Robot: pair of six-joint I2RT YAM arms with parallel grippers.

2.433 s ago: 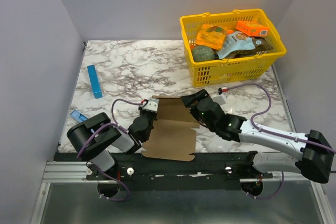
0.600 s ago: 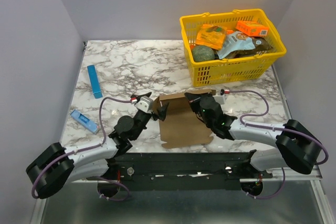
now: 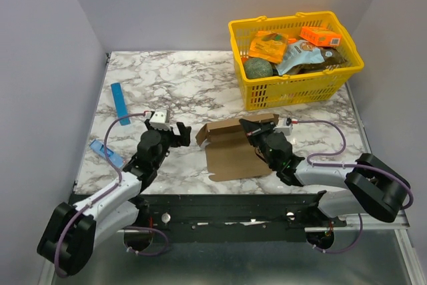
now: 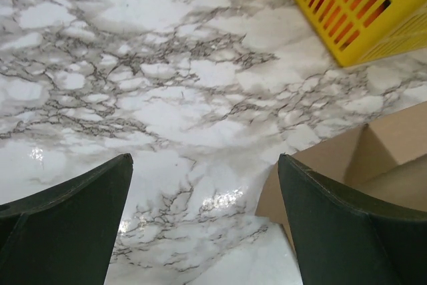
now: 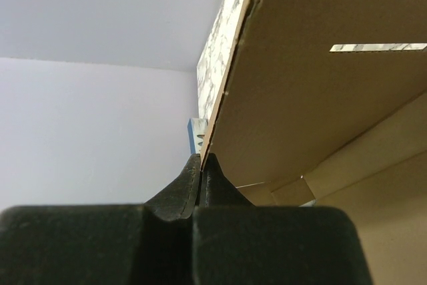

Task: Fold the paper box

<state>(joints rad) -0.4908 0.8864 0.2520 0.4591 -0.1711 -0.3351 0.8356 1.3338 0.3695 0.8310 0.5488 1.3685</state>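
Observation:
The paper box (image 3: 230, 155) is a brown cardboard sheet lying in the table's front middle, with its far wall and left flap standing up. My right gripper (image 3: 249, 125) is shut on the raised far-right edge of the paper box (image 5: 320, 91); the right wrist view shows the right gripper (image 5: 202, 163) pinching that cardboard edge. My left gripper (image 3: 180, 133) hovers wide open just left of the box, apart from it. Between the fingers of the left gripper (image 4: 203, 231) there is only marble, with the paper box's corner (image 4: 380, 145) beside the right finger (image 4: 347, 225).
A yellow basket (image 3: 267, 98) full of groceries stands at the back right, and also shows as the basket (image 4: 347, 38) in the left wrist view. A thin blue strip (image 3: 119, 102) lies at the left. A small blue item (image 3: 107, 153) sits near the front-left edge.
My left gripper has opened fully and drawn back to the left, off the box. The box's left flap now stands free. The right gripper keeps its pinch on the far edge.

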